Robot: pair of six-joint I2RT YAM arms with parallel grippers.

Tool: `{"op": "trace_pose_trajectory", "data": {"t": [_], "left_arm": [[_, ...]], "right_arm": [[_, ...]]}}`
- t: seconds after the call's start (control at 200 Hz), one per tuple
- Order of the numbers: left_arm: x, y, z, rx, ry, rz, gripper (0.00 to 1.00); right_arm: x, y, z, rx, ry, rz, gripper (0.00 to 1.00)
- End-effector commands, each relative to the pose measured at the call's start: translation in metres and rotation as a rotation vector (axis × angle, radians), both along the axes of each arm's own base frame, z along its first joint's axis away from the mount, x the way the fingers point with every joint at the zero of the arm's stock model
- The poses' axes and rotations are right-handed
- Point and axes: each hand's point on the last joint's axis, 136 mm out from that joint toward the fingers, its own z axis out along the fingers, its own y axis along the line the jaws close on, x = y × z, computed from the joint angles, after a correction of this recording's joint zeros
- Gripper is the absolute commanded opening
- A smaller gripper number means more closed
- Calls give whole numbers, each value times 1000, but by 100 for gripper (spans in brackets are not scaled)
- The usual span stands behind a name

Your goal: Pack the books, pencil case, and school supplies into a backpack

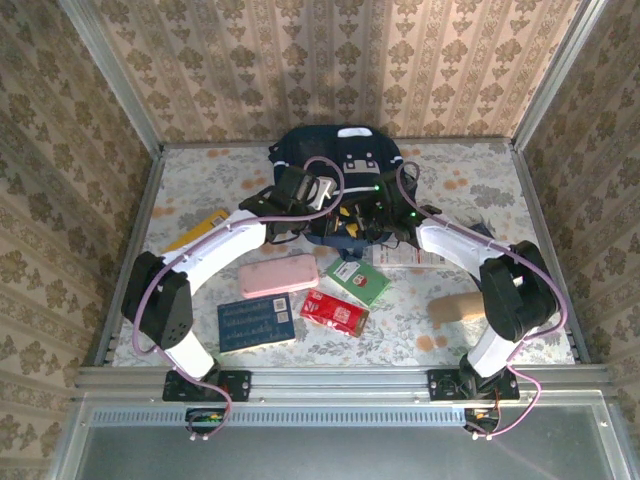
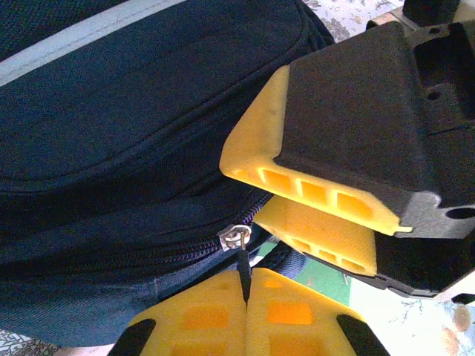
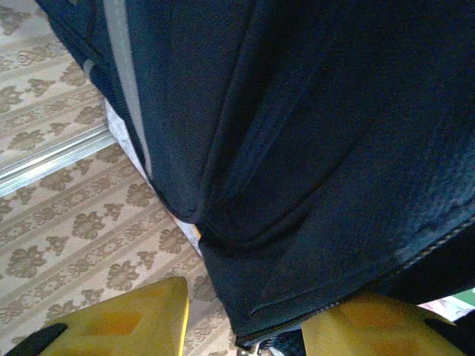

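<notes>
Slippage is risked for the thin dark zipper pull clamped in the left gripper if the navy fabric backpack drags; the half-spread right gripper's hold cannot be told.

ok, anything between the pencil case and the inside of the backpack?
Yes. The backpack zipper looks shut; left gripper pinches its pull, right gripper is half-spread at the backpack beside it. The pencil case lies uncovered.
</notes>
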Motion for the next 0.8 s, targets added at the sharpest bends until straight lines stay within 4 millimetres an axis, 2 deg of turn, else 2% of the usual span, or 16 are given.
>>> {"op": "trace_pose_trajectory", "data": {"t": [0.0,0.135,0.335,0.515,0.795], "left_arm": [[-2,-13,27,-84,-70,-39,0],[-2,-15,15,-78,-46,-39,0],[-3,-15,-1,-67,-21,-34,0],[1,-7,-11,-34,-27,-17,0],[21,28,-11,14,-65,86,0]], "right_arm": [[11,-12,-4,-59,-5,-54,39],[17,-14,-11,-68,-8,-63,27],[19,-12,-28,-66,7,-68,0],[21,-15,-25,-61,-18,-73,0],[19,-35,-9,-46,-56,-112,0]]}}
